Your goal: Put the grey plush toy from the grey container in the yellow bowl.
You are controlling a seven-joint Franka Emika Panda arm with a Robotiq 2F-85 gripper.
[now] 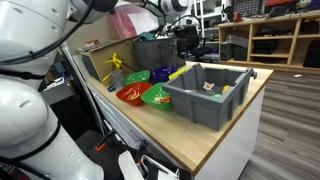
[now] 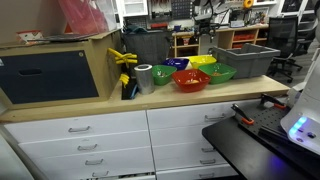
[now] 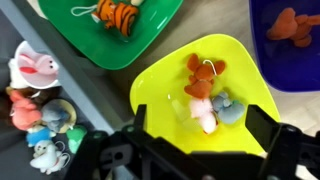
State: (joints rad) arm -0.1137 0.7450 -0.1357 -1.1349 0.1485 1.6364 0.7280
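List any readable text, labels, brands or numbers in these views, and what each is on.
None legible in any view.
On the cardboard box: no print can be made out.
On the back shelves: contents too small and blurred to read.
On the yellow bowl and the grey container: no lettering shows.

Exterior views share the counter (image 1: 200, 145); wrist overlooks yellow bowl (image 3: 160, 90) closely.

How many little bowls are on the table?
5: lime-green round plastic bowl, blue bowl and yellow bowl behind, red bowl in front, green bowl beside the dark grey plastic bin. More may be hidden.
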